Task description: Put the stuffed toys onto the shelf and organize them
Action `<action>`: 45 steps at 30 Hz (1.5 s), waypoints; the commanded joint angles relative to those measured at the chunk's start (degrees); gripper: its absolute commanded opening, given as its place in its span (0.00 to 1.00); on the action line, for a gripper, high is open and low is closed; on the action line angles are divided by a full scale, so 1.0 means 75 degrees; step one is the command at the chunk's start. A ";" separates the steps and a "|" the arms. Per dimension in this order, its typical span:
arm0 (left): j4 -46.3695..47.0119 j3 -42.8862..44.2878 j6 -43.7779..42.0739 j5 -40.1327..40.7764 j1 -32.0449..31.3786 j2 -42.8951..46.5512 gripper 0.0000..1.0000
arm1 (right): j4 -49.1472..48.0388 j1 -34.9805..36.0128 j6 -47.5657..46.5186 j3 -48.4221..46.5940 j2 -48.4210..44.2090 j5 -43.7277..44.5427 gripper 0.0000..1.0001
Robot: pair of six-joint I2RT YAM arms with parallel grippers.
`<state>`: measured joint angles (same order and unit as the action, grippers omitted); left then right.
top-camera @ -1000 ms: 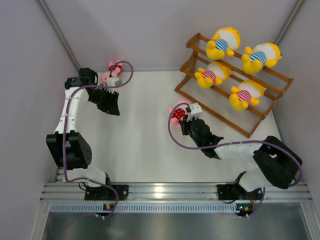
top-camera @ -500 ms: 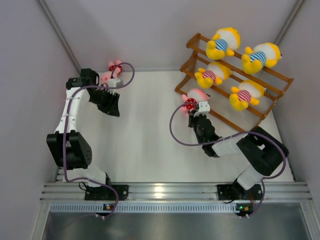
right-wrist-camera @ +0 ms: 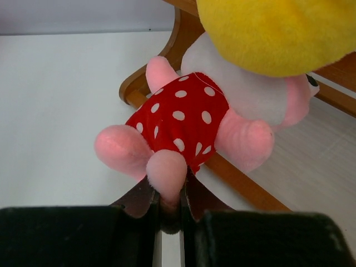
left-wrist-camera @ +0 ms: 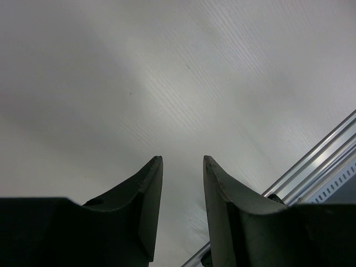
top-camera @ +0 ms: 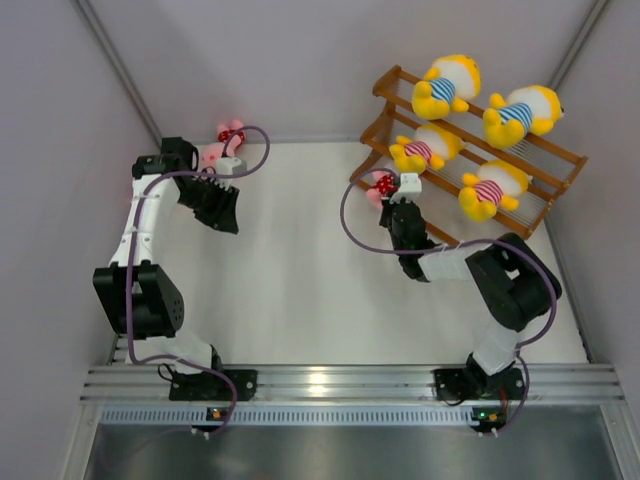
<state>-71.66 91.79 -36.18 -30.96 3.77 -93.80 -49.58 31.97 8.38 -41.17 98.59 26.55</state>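
My right gripper [top-camera: 390, 192] [right-wrist-camera: 167, 194] is shut on one leg of a pink stuffed toy in a red white-dotted outfit [top-camera: 381, 184] [right-wrist-camera: 183, 119]. It holds the toy against the left end of the brown wooden shelf [top-camera: 520, 226] [right-wrist-camera: 240, 181], at the lowest rail. One yellow toy [right-wrist-camera: 278, 33] fills the top of the right wrist view. Yellow toys in striped shirts sit on the shelf, two on the top tier [top-camera: 446, 85] [top-camera: 520, 110] and two on the middle tier [top-camera: 426, 148] [top-camera: 490, 188]. Another pink toy [top-camera: 224, 140] lies by the back wall. My left gripper [top-camera: 224, 214] [left-wrist-camera: 182, 161] is open and holds nothing.
Grey walls close in the table [top-camera: 290, 260] at the back and on both sides. A metal rail [top-camera: 320, 382] [left-wrist-camera: 311, 167] runs along the near edge by the arm bases. Purple cables loop off both wrists.
My right arm has carried the pink dotted toy up and to the right, from the open table to the shelf's left end. The left arm has not moved.
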 commanded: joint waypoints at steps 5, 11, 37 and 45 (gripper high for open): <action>-0.0078 0.0066 -0.0179 0.0003 -0.0010 0.0307 0.41 | 0.1464 -0.0231 0.0546 -0.1013 0.0285 0.0293 0.00; -0.0078 0.0101 -0.0168 -0.0020 0.0001 0.0284 0.41 | 0.2577 -0.0290 0.0780 -0.1448 0.0379 0.0386 0.09; -0.0078 -0.0004 -0.0355 -0.0068 -0.0010 0.0389 0.41 | 0.5484 0.0378 0.0664 -0.1331 -0.1636 -0.0036 0.78; -0.0067 0.0019 -0.0320 -0.0079 0.0001 0.0296 0.41 | 0.7241 0.1105 -0.0881 -0.2126 -0.1662 -0.0830 0.57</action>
<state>-71.66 91.74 -37.67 -30.57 3.77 -93.47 -1.67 38.61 8.38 -51.90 85.58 24.73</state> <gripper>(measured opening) 0.414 0.606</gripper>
